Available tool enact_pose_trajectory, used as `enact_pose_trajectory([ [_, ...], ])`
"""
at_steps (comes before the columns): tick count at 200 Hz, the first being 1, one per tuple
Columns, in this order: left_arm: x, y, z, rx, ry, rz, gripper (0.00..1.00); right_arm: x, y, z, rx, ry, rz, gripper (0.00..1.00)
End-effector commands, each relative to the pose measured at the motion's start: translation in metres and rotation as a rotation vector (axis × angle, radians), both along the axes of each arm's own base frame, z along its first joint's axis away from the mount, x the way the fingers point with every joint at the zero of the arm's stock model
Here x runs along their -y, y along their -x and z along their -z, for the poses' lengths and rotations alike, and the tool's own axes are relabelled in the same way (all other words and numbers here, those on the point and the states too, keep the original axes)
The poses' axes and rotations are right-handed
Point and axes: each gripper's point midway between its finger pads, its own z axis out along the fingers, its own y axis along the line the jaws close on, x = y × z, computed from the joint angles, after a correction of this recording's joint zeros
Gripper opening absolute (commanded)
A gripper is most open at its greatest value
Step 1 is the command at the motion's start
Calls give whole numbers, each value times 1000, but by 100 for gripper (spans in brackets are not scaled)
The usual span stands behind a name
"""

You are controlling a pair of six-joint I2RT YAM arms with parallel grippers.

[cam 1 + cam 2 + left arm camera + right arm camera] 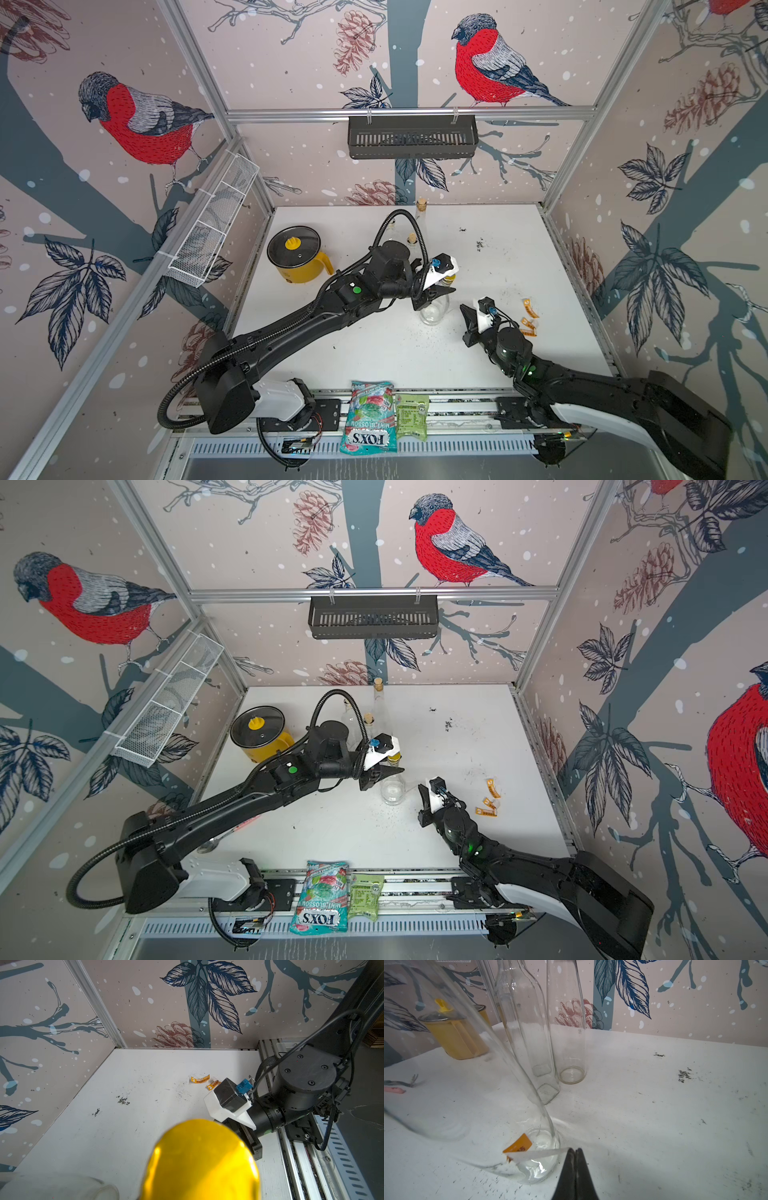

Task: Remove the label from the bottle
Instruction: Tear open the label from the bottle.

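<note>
One bottle point(434, 313) leans mid-desk point(395, 353); your left gripper point(442, 291) is clamped on its neck below the yellow cap point(199, 1159); your right gripper point(575, 1150), pressed together, pinches a peeled strip of the label point(518, 1144) near the base; torn scraps point(528, 316) lie beside it, inside the desk's right edge; open desk runs to the front edge.

Right wrist view: the bottle point(471, 1076) is blurred, its upper part cut by the frame edge; the right hand point(574, 1150) shows fingertips only; print on the label point(519, 1145) is illegible. Left wrist view: the yellow cap point(199, 1159) is out of focus and masks the right hand's fingers. In both top views the left hand point(438, 293) covers the bottle neck.
</note>
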Motion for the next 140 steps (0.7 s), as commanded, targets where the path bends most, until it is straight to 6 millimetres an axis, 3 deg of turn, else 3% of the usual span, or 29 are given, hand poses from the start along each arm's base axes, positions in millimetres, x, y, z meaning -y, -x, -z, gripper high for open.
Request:
enact_pose_trajectory([
  [1,-14,14,36,-121,-130,12,0,4,-5,-7,15,-22,33,0],
  [140,-15,12,36,-126,-130,25,0,10,-8,-8,13,-46,54,0],
])
